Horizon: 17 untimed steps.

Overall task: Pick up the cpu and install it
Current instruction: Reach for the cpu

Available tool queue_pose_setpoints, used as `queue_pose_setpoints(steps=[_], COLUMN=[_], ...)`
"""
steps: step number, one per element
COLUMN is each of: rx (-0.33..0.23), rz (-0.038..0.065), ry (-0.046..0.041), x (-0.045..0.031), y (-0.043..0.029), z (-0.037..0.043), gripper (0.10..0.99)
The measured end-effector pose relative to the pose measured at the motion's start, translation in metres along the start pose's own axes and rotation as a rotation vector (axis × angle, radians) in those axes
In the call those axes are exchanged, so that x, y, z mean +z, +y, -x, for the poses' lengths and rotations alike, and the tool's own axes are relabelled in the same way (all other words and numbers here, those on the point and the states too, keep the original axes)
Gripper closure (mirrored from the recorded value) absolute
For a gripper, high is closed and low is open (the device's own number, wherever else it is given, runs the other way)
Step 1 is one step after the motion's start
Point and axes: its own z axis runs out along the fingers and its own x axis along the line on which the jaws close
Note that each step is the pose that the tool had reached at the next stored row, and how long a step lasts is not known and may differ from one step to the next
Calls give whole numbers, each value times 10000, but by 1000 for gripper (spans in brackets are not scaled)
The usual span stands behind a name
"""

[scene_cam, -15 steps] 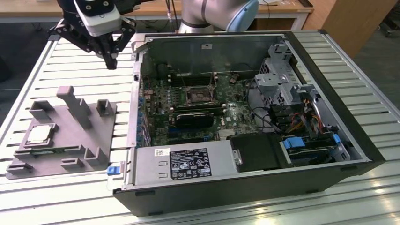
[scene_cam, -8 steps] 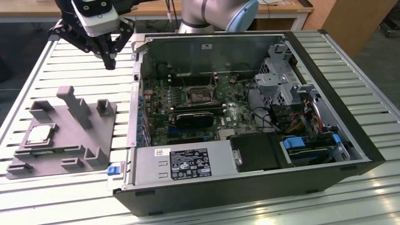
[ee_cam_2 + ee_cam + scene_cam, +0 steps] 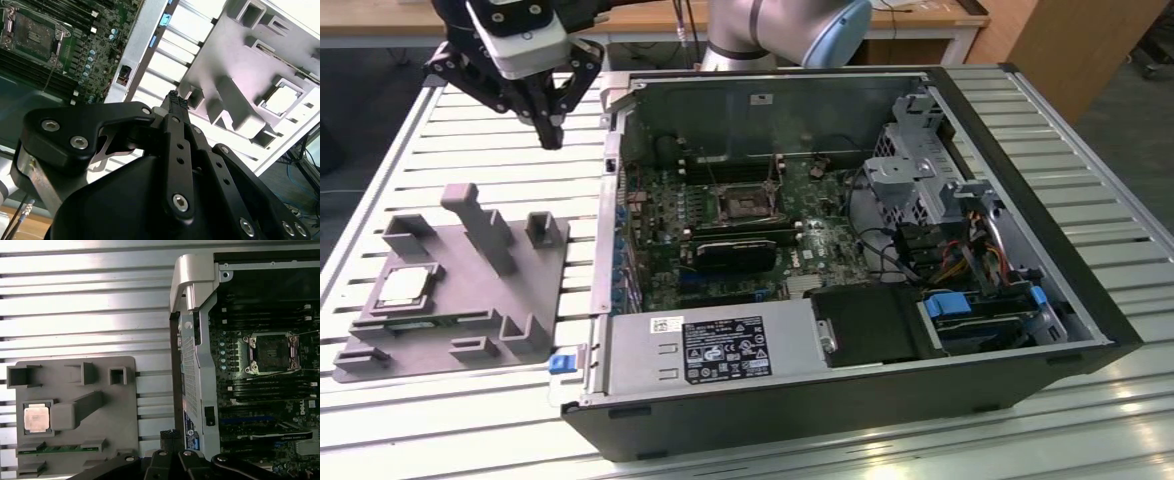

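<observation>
Gripper clenched w/ nothing held, over table; cpu in grey fixture.

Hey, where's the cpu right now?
In the exterior view, the cpu lies in a pocket of the grey block, on the exterior view's left beside the open computer case.

The white label on the power supply carries print too small to read.

Slotted silver metal desk gleaming under bright light. Wooden tabletop at twelve o'clock, wooden cabinet at one o'clock, dark floor at three.
</observation>
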Motion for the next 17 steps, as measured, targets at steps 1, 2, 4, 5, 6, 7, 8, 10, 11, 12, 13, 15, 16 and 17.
queue_pose_setpoints(steps=[1, 2, 4, 5, 6, 7, 8, 10, 11, 12, 13, 15, 16, 17], rx=[0, 0, 0, 0, 0, 0, 0, 0, 0, 0, 0, 0, 0, 0], rz=[0, 0, 0, 0, 0, 0, -1, 0, 0, 0, -1, 0, 0, -1], ry=[1, 0, 1, 1, 1, 1, 2, 2, 2, 2, 2, 3, 2, 3], x=[0, 1, 3, 3, 4, 4, 5, 6, 7, 8, 8, 9, 10, 11], y=[0, -1, -1, -2, -2, -3, -3, -4, -4, -4, -5, -6, -6, -6], z=[-5, -9, -18, -23, -27, -32, -36, -45, -49, -54, -58, -67, -71, -75], gripper=[980, 980, 980, 980, 980, 980, 980, 980, 980, 980, 980, 980, 980, 980])
